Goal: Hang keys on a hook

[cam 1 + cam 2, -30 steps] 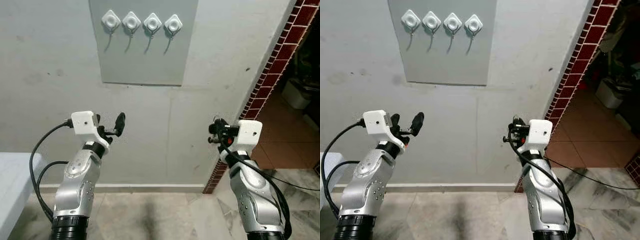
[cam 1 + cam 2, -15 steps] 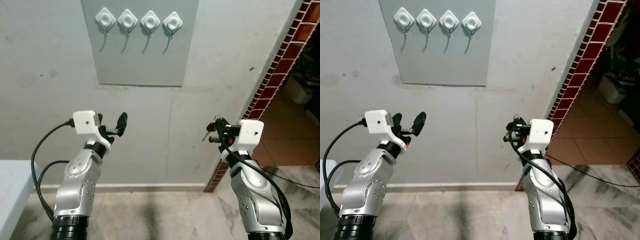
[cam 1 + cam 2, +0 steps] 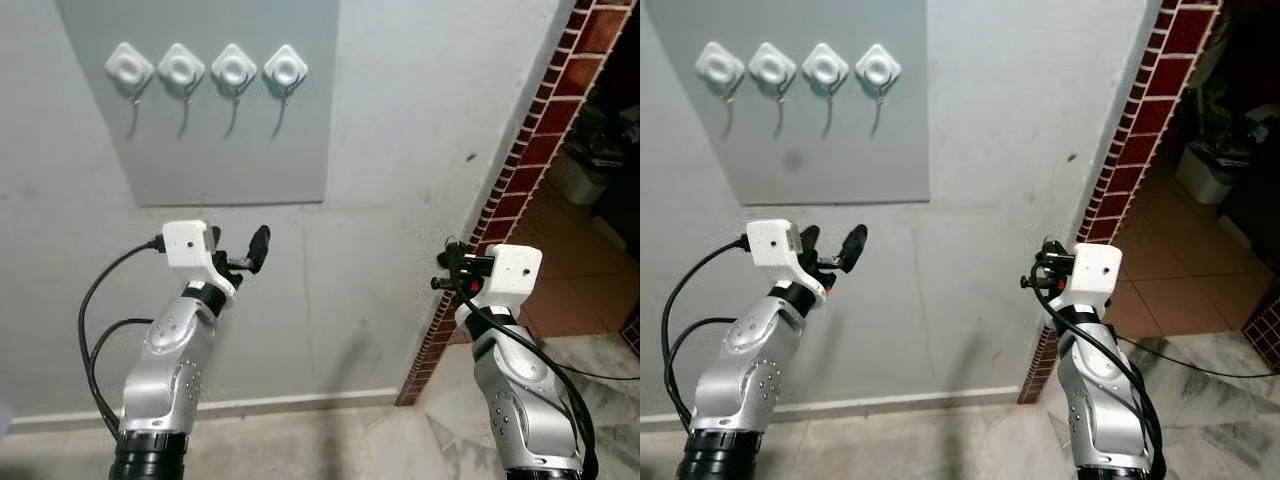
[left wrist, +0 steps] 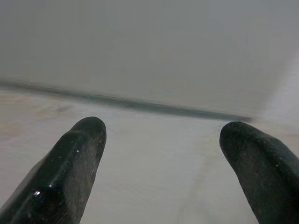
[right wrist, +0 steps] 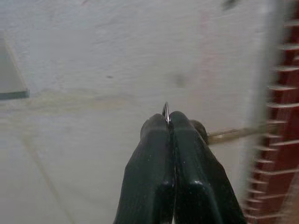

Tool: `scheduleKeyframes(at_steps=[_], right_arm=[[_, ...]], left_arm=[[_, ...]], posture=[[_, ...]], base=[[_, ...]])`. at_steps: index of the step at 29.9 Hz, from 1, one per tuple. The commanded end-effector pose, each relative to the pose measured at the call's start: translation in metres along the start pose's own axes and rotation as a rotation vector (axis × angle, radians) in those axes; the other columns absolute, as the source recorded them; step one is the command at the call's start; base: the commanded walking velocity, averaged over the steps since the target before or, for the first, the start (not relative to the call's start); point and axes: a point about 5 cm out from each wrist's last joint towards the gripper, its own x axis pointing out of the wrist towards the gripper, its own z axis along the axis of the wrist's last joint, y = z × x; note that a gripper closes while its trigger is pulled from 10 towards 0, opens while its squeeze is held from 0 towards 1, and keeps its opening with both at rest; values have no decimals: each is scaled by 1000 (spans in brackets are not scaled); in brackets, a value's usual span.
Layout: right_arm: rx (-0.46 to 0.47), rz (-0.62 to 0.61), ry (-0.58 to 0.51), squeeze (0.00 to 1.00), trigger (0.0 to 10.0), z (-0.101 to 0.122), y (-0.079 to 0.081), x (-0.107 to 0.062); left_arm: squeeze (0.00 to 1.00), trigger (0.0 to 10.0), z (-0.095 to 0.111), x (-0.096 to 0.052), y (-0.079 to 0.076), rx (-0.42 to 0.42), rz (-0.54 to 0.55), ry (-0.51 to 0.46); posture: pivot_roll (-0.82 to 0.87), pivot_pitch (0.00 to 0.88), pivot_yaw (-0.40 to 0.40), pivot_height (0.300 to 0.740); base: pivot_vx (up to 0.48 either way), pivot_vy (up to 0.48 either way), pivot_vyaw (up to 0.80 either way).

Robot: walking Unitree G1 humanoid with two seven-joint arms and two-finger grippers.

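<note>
- Biggest thing here is the pale grey wall [image 3: 420, 120], straight ahead of both grippers and taking up most of the head views.
- Brick-red tiled edge [image 3: 530, 150] of a doorway runs up just beyond the right gripper, on its outer side, with a tiled floor [image 3: 585, 300] past it.
- Grey panel [image 3: 200, 150] is fixed on the wall, up above the left gripper and well up and across from the right one.
- Both silver arms are raised with the forearms pointing up, left arm [image 3: 170, 370] and right arm [image 3: 525, 385], each with a white wrist block and black cable.
- Four white hooks [image 3: 205, 68] sit in a row along the top of the panel, well above the left gripper and a good way from either one. All of them look bare.
- Left gripper [image 4: 163, 154] is spread wide with nothing between its fingers, pointed at the wall right by the panel's lower edge.
- Right gripper [image 5: 169, 120] is pinched tight, fingers pressed together.
- Keys [image 5: 229, 135]: a thin metal ring pokes out at the right gripper's fingertips and a brassy key blade sticks out sideways just behind them, so they're up in that grip, close to the wall and the brick edge.
</note>
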Motion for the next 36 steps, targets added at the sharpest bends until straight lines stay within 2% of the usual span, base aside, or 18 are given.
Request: scheduleKeyframes(at_steps=[1, 10, 14, 19, 21, 24, 25, 33, 36], right_arm=[[-8, 8, -21, 0, 10000, 7, 1, 0], [-8, 23, -23, 0, 10000, 8, 0, 1], [-36, 50, -37, 0, 10000, 14, -2, 7], [-62, 99, -53, 0, 10000, 20, 0, 15], [-85, 159, -70, 0, 10000, 26, 5, 25], [-92, 205, -77, 0, 10000, 29, 10, 31], [-95, 285, -82, 0, 10000, 33, 19, 37], [-92, 410, -121, 0, 10000, 47, 37, 50], [-69, 509, -154, 0, 10000, 56, 52, 57]], left_arm=[[0, 10000, 0, 0, 2, 16, 17, 6], [0, 10000, 4, 2, -1, 35, 18, 3], [0, 10000, 11, 5, -11, 100, -42, -16], [0, 10000, 19, 8, -17, 116, -84, -38], [0, 10000, 31, 11, -26, 160, -146, -78], [0, 10000, 35, 13, -28, 159, -162, -88], [0, 10000, 42, 16, -33, 174, -191, -111], [0, 10000, 52, 23, -41, 181, -227, -143], [0, 10000, 58, 27, -50, 192, -257, -175]], posture=[[-26, 23, -21, 740], [-27, 28, -20, 740], [-29, 34, -19, 740], [-26, 38, -21, 740], [-21, 37, -24, 740], [-22, 35, -24, 740], [-20, 32, -26, 740], [-18, 23, -24, 740], [-7, 15, -31, 740]], base=[[0, 0, 0], [0, 0, 0], [0, 0, 0], [0, 0, 0], [0, 0, 0], [0, 0, 0], [0, 0, 0], [0, 0, 0], [0, 0, 0]])
